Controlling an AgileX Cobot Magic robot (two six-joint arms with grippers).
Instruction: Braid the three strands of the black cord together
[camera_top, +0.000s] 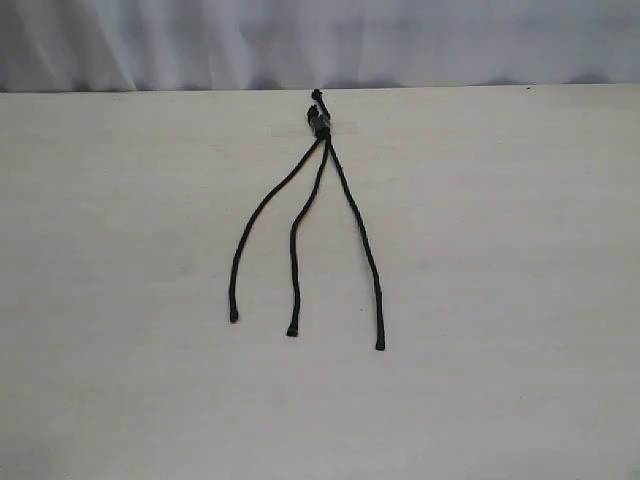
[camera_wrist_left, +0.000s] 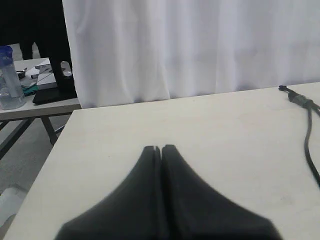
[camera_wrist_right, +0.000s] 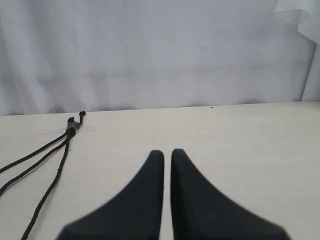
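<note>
- Exterior view: the black cord lies on the table, midway between left and right and toward the far edge, with its knotted end farthest from me.
- The three strands fan from that knot toward the near side, one left, one middle, one right. They lie apart and none crosses another.
- I judge the braid not yet begun: no crossing has been made, and the whole length is left to plait.
- My left gripper has its fingers pressed together on nothing, over bare table well apart from the cord.
- My right gripper is likewise closed and empty, with only a hairline between the tips and the cord off to one side.
- A white curtain hangs behind the far edge. The left wrist view also shows a side table off my table, bearing a bottle and clutter I cannot make out.
- Nothing on the table blocks the cord.
- The strands are thin and lie flat, so I expect pinching one to be fiddly.
- I cannot tell whether the knotted end is fixed down.
</note>
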